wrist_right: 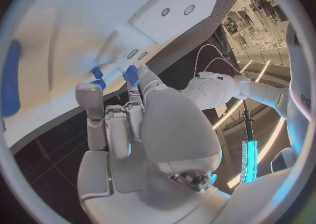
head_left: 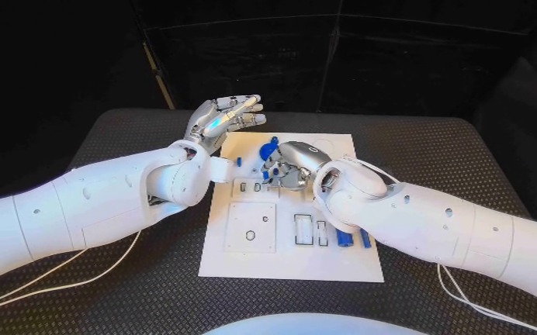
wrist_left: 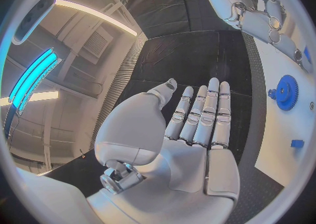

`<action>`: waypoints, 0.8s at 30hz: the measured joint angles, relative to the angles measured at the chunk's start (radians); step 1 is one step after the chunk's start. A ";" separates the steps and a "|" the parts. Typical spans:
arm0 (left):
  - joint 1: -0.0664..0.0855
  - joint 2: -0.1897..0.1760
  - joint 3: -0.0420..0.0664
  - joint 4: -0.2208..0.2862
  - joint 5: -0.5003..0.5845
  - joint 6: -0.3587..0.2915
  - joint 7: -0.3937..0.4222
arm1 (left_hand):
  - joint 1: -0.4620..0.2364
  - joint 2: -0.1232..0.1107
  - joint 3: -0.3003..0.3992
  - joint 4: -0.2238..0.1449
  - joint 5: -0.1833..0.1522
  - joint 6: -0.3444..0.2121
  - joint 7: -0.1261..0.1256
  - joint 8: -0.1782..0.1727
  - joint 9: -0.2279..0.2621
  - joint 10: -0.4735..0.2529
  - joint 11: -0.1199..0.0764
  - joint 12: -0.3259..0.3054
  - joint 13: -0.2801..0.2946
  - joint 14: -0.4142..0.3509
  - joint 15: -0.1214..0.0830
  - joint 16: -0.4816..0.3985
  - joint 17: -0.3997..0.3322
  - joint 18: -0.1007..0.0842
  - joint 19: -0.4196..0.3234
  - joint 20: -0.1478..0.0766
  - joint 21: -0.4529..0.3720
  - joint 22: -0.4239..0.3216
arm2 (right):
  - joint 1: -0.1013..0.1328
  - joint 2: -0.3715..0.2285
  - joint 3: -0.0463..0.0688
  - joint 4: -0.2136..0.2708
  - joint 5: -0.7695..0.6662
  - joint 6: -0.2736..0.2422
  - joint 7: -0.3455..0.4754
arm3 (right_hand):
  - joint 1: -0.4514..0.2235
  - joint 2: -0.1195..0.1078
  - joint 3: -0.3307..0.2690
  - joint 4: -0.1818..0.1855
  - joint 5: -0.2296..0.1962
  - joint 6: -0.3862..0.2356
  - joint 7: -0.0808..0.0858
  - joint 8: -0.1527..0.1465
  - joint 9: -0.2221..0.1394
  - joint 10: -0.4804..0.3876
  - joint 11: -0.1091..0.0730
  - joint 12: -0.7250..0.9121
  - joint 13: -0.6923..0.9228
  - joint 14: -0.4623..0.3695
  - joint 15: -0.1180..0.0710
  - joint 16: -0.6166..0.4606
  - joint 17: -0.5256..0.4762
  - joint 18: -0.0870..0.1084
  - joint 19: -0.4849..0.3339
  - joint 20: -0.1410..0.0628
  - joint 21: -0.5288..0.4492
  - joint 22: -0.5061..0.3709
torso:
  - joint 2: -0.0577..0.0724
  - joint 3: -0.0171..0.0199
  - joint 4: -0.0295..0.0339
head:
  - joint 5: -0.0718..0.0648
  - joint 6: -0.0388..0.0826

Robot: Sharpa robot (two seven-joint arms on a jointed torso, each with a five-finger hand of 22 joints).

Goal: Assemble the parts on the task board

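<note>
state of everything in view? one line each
left hand: open, raised beside the board, holds nothing
right hand: over the board, pinches a small blue part
blue gear: lying on the task board
blue bars: lying on the board by the right arm

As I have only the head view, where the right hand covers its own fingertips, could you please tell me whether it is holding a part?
Observer: Yes. The right wrist view shows the right hand pinching a small blue part at its fingertips, over the task board.
Operator: Thank you. Is there anything in the left hand's palm?
Observer: No. In the left wrist view the left hand has a bare palm and straight fingers, and it holds nothing.
</note>
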 measured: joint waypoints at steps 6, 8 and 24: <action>0.000 0.003 0.000 -0.001 0.000 0.000 0.000 | 0.000 0.000 0.000 0.000 0.000 0.000 0.000 0.000 0.000 0.000 0.000 0.000 0.000 0.000 0.000 0.000 0.000 0.000 0.000 0.000 0.000 -0.001 | -0.009 0.020 0.000 -0.019 -0.024 0.007 -0.015 | 0.000 0.000 0.000 0.000 -0.001 0.000 0.000 0.000 -0.001 0.000 0.000 0.000 0.000 0.000 0.000 0.000 0.000 0.000 0.000 0.000 0.000 0.000 | 0.000 0.0000 0.0004 | 0.002 -0.005; 0.000 0.004 0.000 -0.001 0.000 0.000 0.000 | 0.000 0.000 0.000 0.000 0.000 0.000 0.000 0.000 0.000 0.000 0.000 0.000 0.000 0.000 0.000 0.000 0.000 0.000 0.000 0.000 0.000 -0.001 | -0.012 0.023 0.000 -0.022 -0.029 0.010 -0.018 | 0.000 0.000 0.000 0.000 -0.001 0.000 0.000 0.000 -0.001 0.000 0.000 0.000 0.000 0.000 0.000 0.000 0.000 0.000 0.000 0.000 0.000 0.000 | 0.000 0.0000 0.0006 | 0.001 -0.006; 0.000 0.005 0.000 -0.002 0.001 0.000 0.000 | 0.000 0.000 0.000 0.000 0.000 0.000 0.000 0.000 0.000 0.000 0.000 0.000 0.000 0.000 0.000 0.000 0.000 0.000 0.000 0.000 0.000 -0.001 | -0.016 0.032 -0.021 -0.031 -0.054 0.029 -0.025 | -0.006 -0.006 0.000 0.000 -0.002 0.001 0.001 0.001 -0.001 0.000 0.000 -0.005 0.000 0.000 0.000 0.000 0.000 0.000 0.000 0.000 0.000 -0.001 | -0.001 -0.0003 0.0006 | 0.004 -0.012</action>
